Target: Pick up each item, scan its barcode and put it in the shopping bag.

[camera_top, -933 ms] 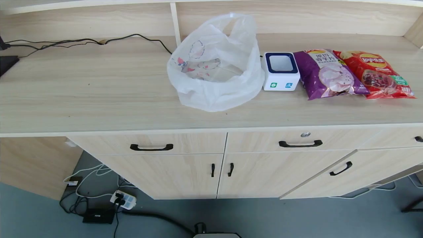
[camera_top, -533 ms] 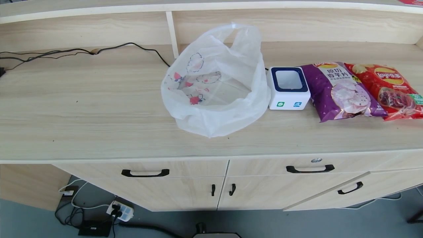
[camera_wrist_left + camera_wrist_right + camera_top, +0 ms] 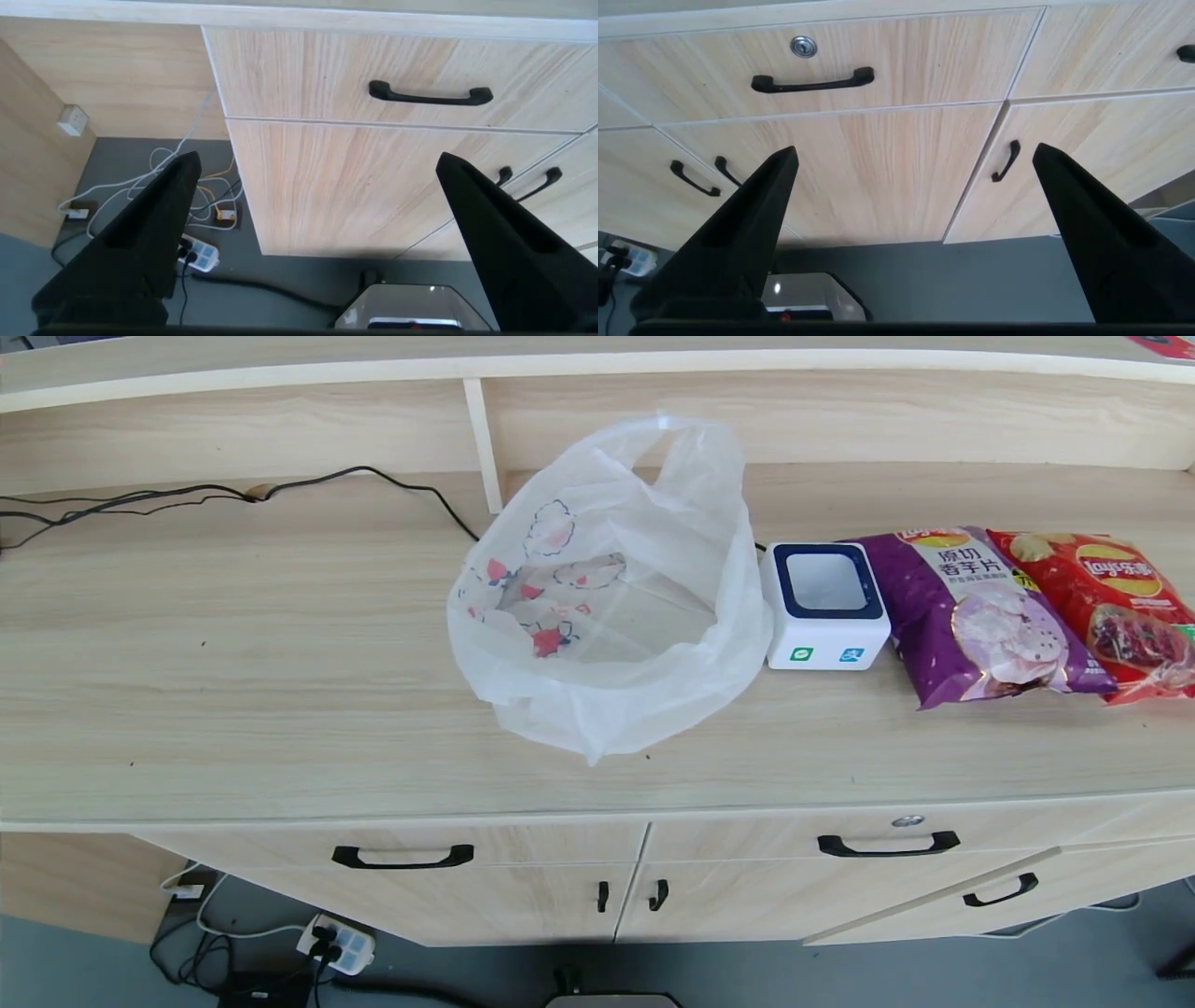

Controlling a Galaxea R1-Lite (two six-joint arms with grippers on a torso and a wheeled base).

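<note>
My left claw (image 3: 318, 163) and right claw (image 3: 913, 154) gape wide, empty.
I'd take the purple foil crisp packet (image 3: 980, 616), three o'clock of the white cube scanner (image 3: 826, 607), by its near edge.

Bright, even lighting, soft faint shadows, mild sheen on shopping bag (image 3: 607, 616)

Black cables (image 3: 264, 491) trail across the wooden counter (image 3: 233, 644); a power strip (image 3: 336, 945) lies on the floor (image 3: 75, 971) below.
</note>
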